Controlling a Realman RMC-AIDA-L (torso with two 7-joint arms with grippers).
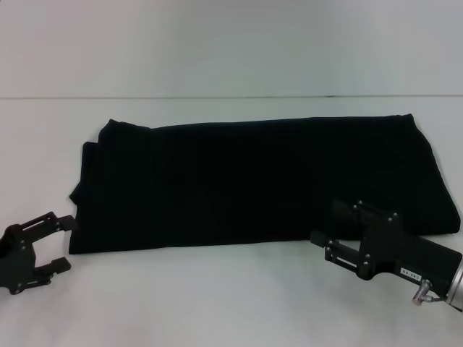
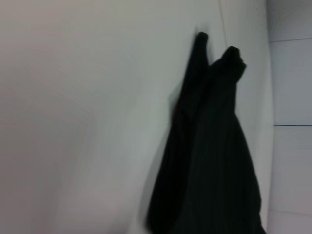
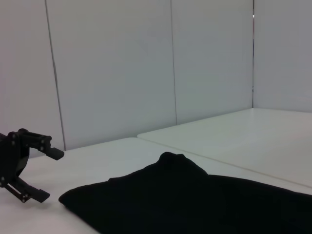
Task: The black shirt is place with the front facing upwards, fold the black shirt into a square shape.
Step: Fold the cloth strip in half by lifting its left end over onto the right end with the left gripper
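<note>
White table (image 1: 231,303) fills the head view, with a seam line running across it behind the cloth. White panelled wall (image 3: 122,73) stands behind the table in the right wrist view.

The black shirt (image 1: 253,184) lies flat mid-table, already folded into a long wide band running side to side. No lettering or label shows on the upper face. Its left end has stepped layered edges and a small corner sticking out; the right end is rounded and reaches nearly to the frame edge. In the left wrist view the shirt (image 2: 209,161) appears as a dark folded mass with two small peaks at one end. In the right wrist view its near edge (image 3: 195,200) sits low on the table with one bump raised.

Right gripper (image 1: 325,246) sits at the shirt's front edge near the right end, body over the cloth's lower corner, pointing left. Its jaws stand open.

Left gripper (image 1: 61,242) rests on bare table just off the shirt's front-left corner, apart from the cloth, jaws spread wide, holding nothing. It also shows far off in the right wrist view (image 3: 48,173), spread apart the same way.
</note>
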